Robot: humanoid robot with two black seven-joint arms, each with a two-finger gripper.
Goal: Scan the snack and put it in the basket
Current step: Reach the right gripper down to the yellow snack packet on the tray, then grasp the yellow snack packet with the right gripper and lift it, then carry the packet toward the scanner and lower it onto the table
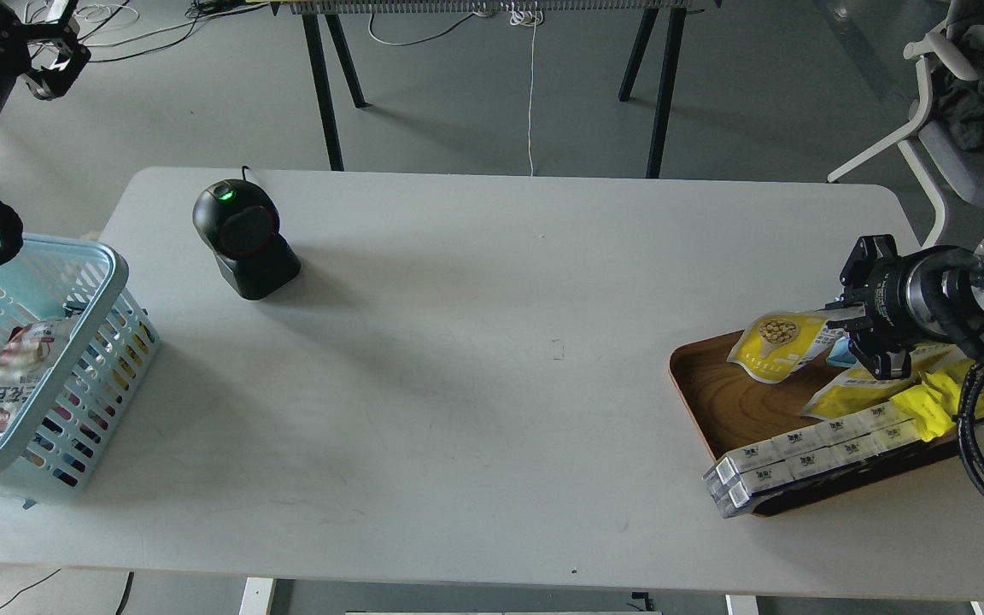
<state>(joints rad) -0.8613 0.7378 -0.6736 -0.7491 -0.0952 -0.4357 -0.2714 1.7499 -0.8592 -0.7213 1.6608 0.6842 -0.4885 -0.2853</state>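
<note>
The basket (116, 265) runs off the left edge (contents half hidden); left arm mostly cropped.

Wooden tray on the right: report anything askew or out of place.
The long clear pack of white boxes lies askew, its left end hanging past the brown wooden tray's left edge over the white table. The right tool holds the yellow-and-white snack pouch by one edge, tilted above the tray.

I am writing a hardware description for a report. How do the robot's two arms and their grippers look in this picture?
The right gripper is black, with blocky fingers, on a ribbed black wrist behind which sits a round silver metal disc. Black cables loop beside it. The left gripper is also black, with silver-edged fingers, on a thick round black housing. No markings on the arms can be read.
</note>
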